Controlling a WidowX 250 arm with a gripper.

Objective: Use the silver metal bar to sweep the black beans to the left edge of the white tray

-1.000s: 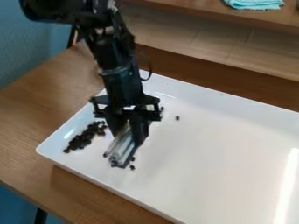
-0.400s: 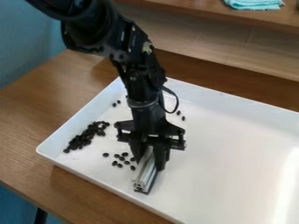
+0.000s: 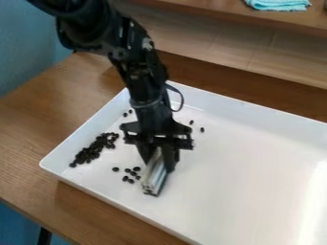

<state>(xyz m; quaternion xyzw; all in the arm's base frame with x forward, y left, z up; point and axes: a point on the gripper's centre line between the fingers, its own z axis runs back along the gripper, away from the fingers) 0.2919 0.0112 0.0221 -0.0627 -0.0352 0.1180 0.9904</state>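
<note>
The black gripper [image 3: 157,165] hangs over the left part of a white tray [image 3: 230,191], shut on a silver-grey metal bar [image 3: 154,179] whose lower end points down toward the tray floor. Just left of the bar lie several small dark beans [image 3: 133,173]. A denser pile of dark beans [image 3: 94,149] sits near the tray's left wall. A few single beans lie behind the gripper, on both sides of the arm.
The tray stands on a brown wooden table [image 3: 38,119]. Behind it is a raised wooden ledge with a folded turquoise cloth [image 3: 278,5] at the top right. A blue wall [image 3: 28,48] is at the left.
From its first position the gripper has moved right and toward the camera with the bar, then slightly back up and left. Beans beside the bar came into view.
</note>
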